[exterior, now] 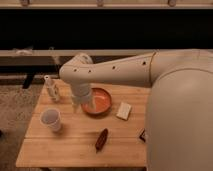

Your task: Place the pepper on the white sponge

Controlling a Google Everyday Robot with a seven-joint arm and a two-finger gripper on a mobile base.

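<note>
The pepper (101, 139), a small dark red-brown chili shape, lies on the wooden table (65, 150) near its front edge. The white sponge (124, 110), a cream block, rests right of the orange bowl and behind the pepper. My gripper (76, 106) hangs at the end of the downward-bent forearm, over the bowl's left edge and well left of and behind the pepper. It is open and holds nothing.
An orange bowl (106, 111) sits mid-table. A white cup (51, 120) stands at the left and a small white bottle (51, 89) at the back left corner. A small dark object (143, 135) lies by my arm's bulk on the right.
</note>
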